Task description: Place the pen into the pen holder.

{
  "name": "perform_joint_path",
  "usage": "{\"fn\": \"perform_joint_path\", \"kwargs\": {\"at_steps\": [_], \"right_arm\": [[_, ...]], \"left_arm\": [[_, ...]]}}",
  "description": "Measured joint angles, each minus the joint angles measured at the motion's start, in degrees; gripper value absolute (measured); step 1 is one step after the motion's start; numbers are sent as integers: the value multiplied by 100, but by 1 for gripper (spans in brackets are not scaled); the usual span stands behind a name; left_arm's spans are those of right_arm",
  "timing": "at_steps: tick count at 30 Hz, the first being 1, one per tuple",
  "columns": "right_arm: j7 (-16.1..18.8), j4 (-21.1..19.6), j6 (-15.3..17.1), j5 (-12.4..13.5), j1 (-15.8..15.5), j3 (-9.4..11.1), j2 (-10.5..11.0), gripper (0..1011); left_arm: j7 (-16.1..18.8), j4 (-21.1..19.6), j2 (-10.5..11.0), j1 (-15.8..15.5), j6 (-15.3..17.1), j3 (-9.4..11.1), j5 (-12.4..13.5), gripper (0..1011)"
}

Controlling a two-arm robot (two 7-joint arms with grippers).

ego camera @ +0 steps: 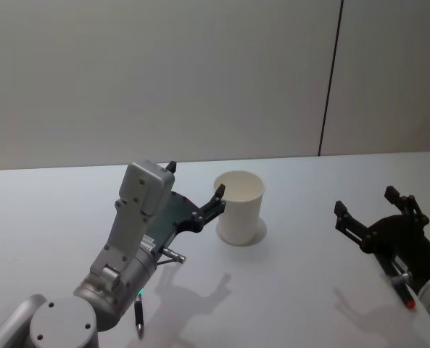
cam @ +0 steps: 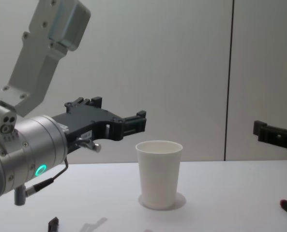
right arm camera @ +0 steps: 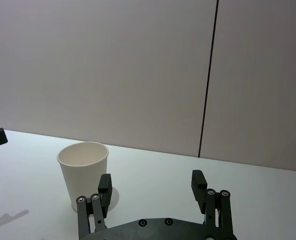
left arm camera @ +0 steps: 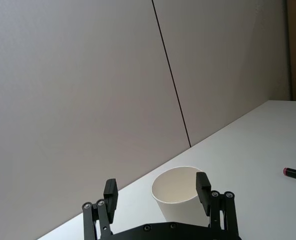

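Pen holder (ego camera: pixel 240 206) looked like plain white paper: matt, smooth wall, rolled rim. Left end effector (ego camera: pixel 196 179) and right end effector (right arm camera: pixel 151 179) had black matt fingers, plastic by the look, with small bright metal screws at the joints. Left wrist (cam: pixel 32 145) was satin silver metal. The housing (cam: pixel 51 29) above it was pale grey matt plastic. Table (ego camera: pixel 294 275) was white, smooth, low sheen. Pen (ego camera: pixel 138 319) at the holder's 7 o'clock had a dark barrel, finish too small to tell. Wall (ego camera: pixel 200 72) was grey matt flat panels.
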Motion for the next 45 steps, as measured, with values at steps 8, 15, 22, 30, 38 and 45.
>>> {"fn": "perform_joint_path", "kwargs": {"at_steps": [8,15,22,30,38,45], "right_arm": [[0,0,0,0,0,0,0,1002],[0,0,0,0,0,0,0,1002],[0,0,0,0,0,0,0,1002],[0,0,0,0,0,0,0,1002],[0,-1,0,0,-1,0,-1,1002],[-33,-141,79,-44,-77,-20,4,1001]], "left_arm": [[0,0,0,0,0,0,0,1000],[0,0,0,0,0,0,0,1000],[0,0,0,0,0,0,0,1000],[0,0,0,0,0,0,0,1000],[0,0,0,0,0,0,0,1000],[0,0,0,0,0,0,0,1000]]}}
